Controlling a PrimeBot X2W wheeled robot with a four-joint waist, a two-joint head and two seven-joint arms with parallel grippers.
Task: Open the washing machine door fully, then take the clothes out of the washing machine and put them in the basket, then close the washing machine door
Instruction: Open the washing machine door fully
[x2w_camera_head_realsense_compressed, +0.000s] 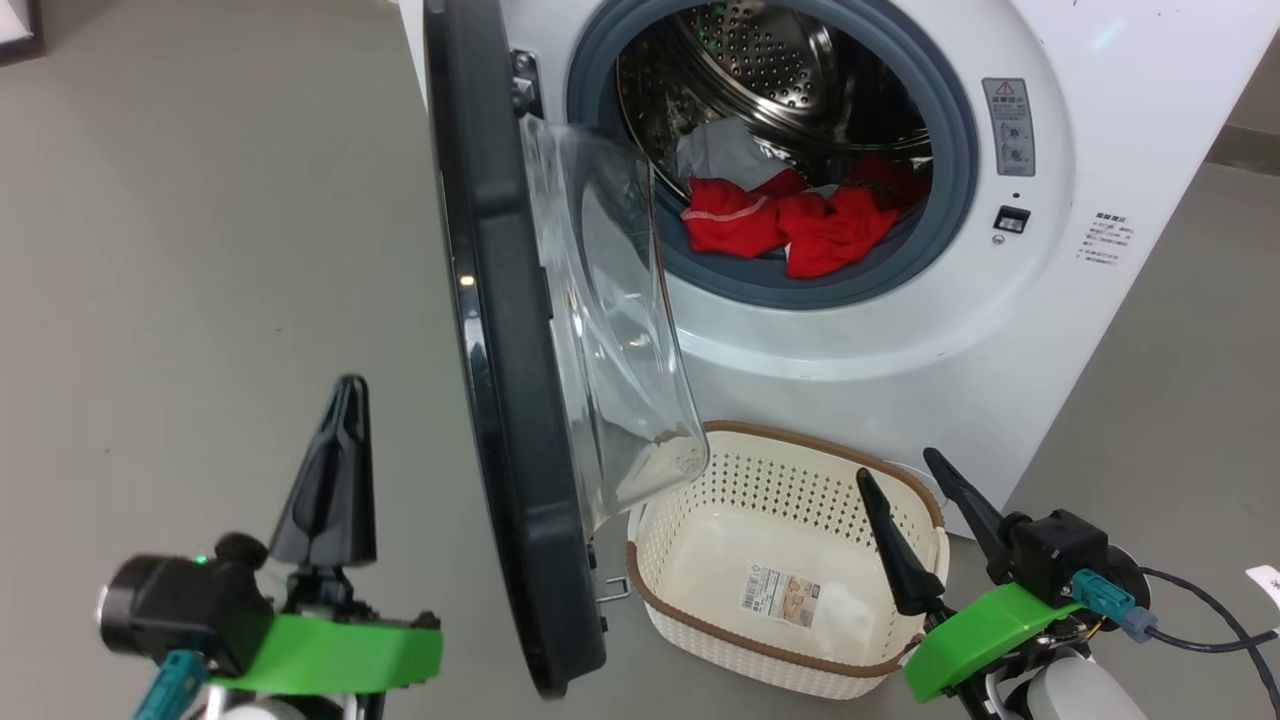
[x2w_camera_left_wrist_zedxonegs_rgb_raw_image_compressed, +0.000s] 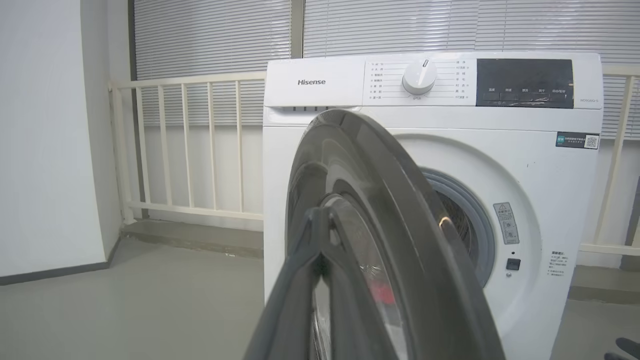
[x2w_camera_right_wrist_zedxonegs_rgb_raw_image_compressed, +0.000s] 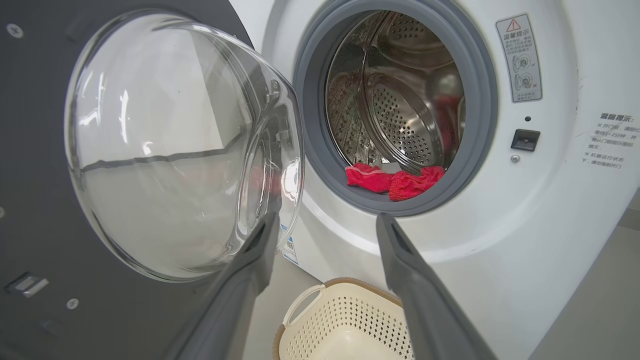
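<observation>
Door (x2w_camera_head_realsense_compressed: 500, 300): glossy black rim, clear bulging glass, swung open.
Clothes (x2w_camera_head_realsense_compressed: 790, 225): red, heaped in drum (x2w_camera_head_realsense_compressed: 780, 60).
Left pincer (x2w_camera_head_realsense_compressed: 350, 388): closed, seemingly empty.
Right pincer (x2w_camera_head_realsense_compressed: 897, 465): held open.

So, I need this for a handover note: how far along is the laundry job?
Done: the round black-rimmed glass door stands swung out, though perhaps not fully. In hand: the shut left hand is outside the door, and the open right hand points toward the steel drum. Left: red and white-grey clothes lie in that drum, the cream perforated basket holds none, and the door needs closing.
</observation>
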